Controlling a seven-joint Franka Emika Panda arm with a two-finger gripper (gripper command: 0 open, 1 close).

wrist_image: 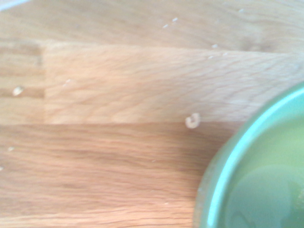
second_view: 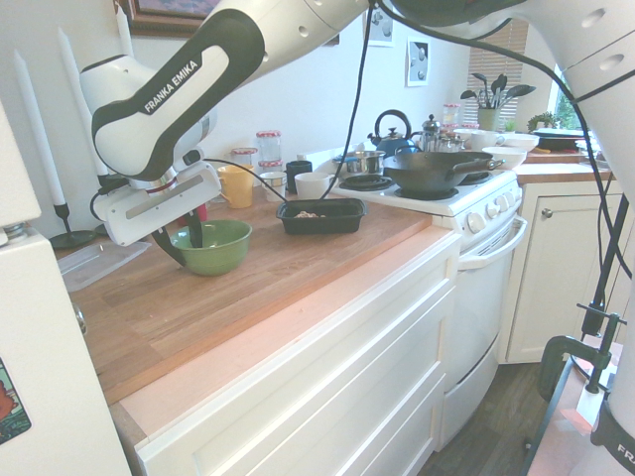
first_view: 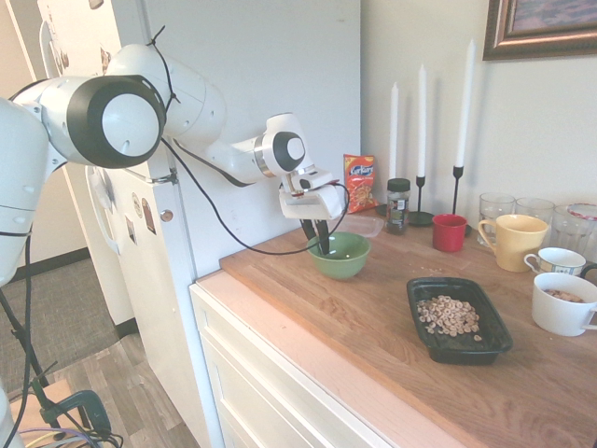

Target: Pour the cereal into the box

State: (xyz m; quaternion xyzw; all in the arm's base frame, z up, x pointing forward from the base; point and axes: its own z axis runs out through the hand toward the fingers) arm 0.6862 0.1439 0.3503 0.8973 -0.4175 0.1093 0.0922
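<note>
The cereal (first_view: 448, 315) lies as a loose heap of tan rings in the box (first_view: 485, 347), a shallow black tray on the wooden counter; the second exterior view also shows the box (second_view: 342, 216). To its left stands a green bowl (first_view: 347, 257) (second_view: 223, 253) that looks empty. My gripper (first_view: 316, 241) (second_view: 182, 243) hangs at the bowl's rim on the side away from the box, one finger outside and one inside. The fingers stand apart on either side of the rim, open. In the wrist view the bowl (wrist_image: 266, 180) shows beside one stray cereal ring (wrist_image: 192, 120).
An orange-red snack bag (first_view: 359, 182), a jar (first_view: 398, 203), candles (first_view: 422, 112), a red cup (first_view: 449, 232), a yellow mug (first_view: 515, 241), white mugs (first_view: 562, 303) and glasses line the wall. A clear flat container (second_view: 99, 263) lies behind the bowl. A stove with a wok (second_view: 437, 169) adjoins the counter.
</note>
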